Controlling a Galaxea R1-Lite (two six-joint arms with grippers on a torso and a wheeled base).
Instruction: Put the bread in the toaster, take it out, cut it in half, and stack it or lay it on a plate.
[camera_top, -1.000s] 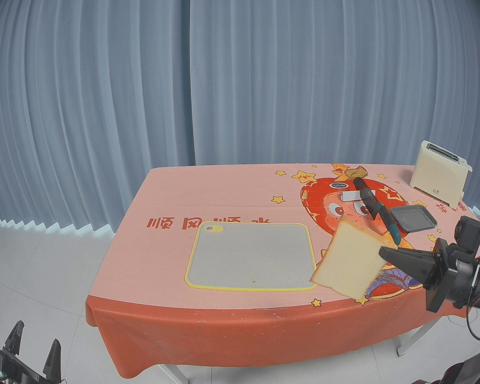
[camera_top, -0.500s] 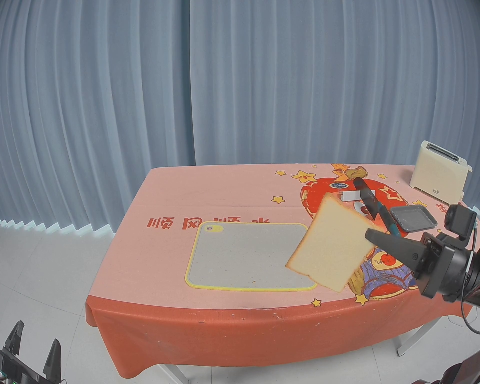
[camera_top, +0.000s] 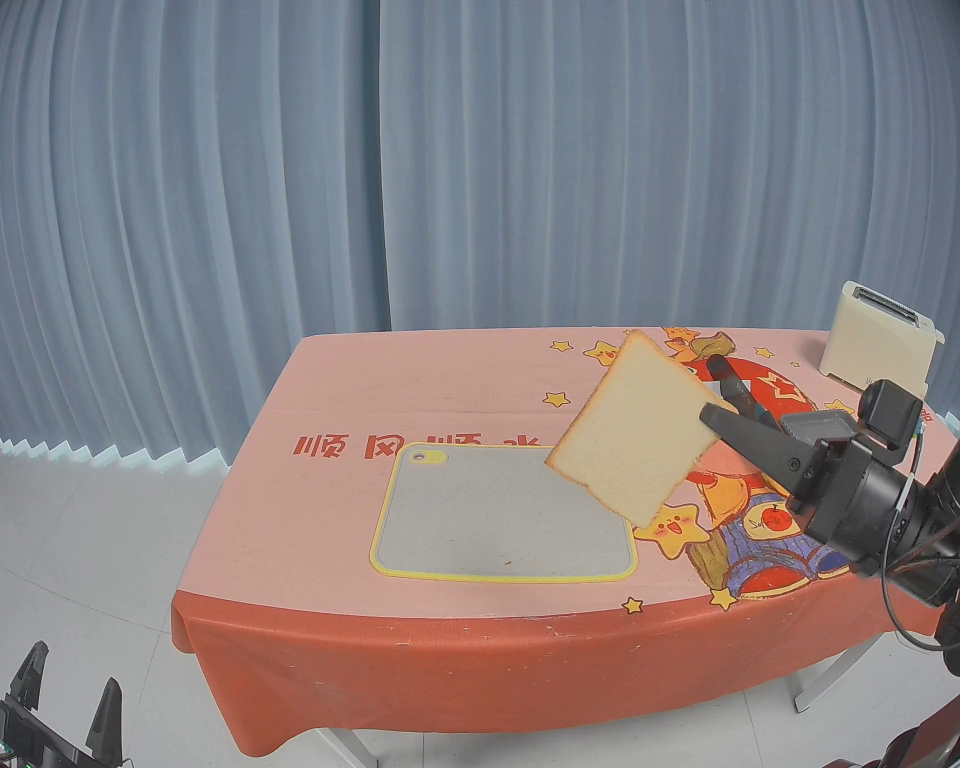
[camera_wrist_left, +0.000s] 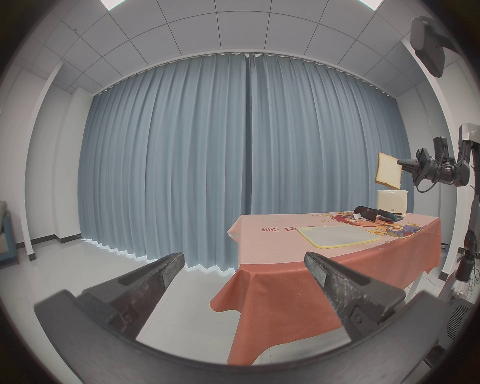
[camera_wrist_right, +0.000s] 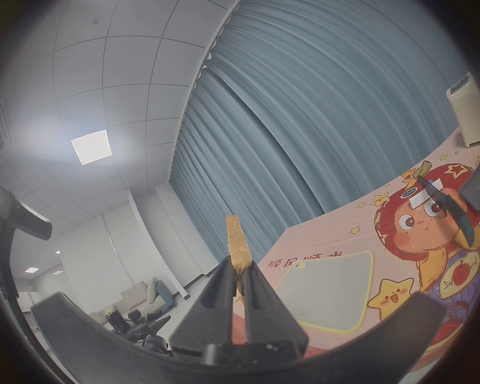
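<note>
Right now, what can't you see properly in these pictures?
Knife: head view, mostly hidden behind the bread and right gripper.
Plate: head view, partly covered by the right gripper.
Toaster: head view, inside of its slot too small to see.
Right wrist view: the bread is edge-on, its face hidden.

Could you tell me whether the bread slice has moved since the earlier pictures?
Yes. The bread slice, in the right gripper, rose and shifted left toward the cutting board.

Evenly bright under ceiling panels (camera_wrist_right: 91, 146); soft shadows beneath table (camera_top: 330, 400); fisheye curving, dark corners in wrist views.
</note>
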